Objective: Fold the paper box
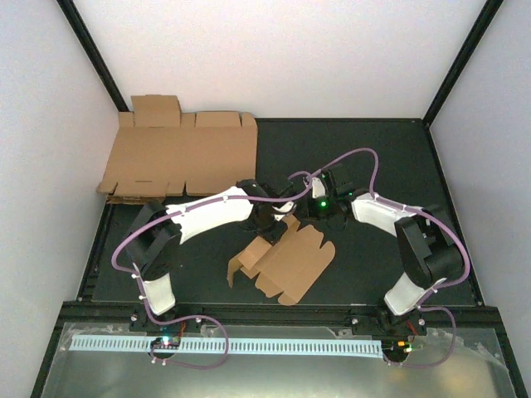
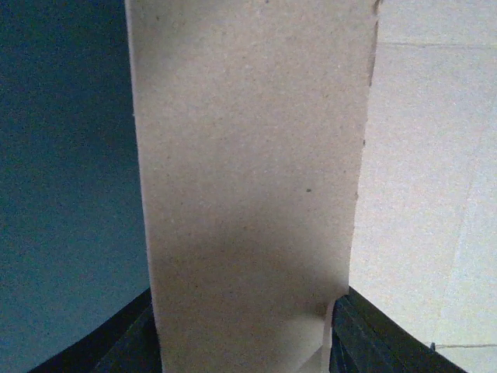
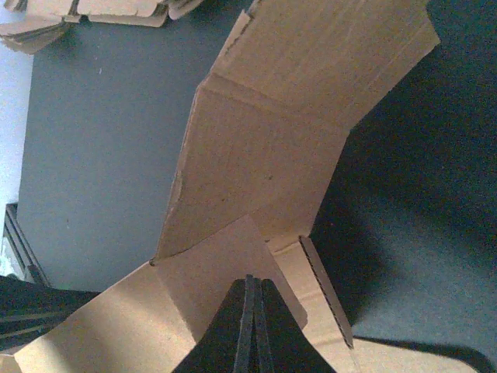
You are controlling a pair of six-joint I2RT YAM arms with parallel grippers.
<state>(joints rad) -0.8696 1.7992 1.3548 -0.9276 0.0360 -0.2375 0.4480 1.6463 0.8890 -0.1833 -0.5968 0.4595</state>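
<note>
The paper box is a brown die-cut piece lying half-folded mid-table, with its left flaps raised. My left gripper is at its back left edge. In the left wrist view the gripper is open, and an upright cardboard panel fills the gap between the two dark fingers. My right gripper is at the box's back edge. In the right wrist view its jaws are shut together, tips resting over a rounded flap of the box.
A stack of larger flat cardboard sheets lies at the back left corner and also shows in the right wrist view. The dark mat is bounded by white walls at the back and sides. A metal rail runs along the near edge.
</note>
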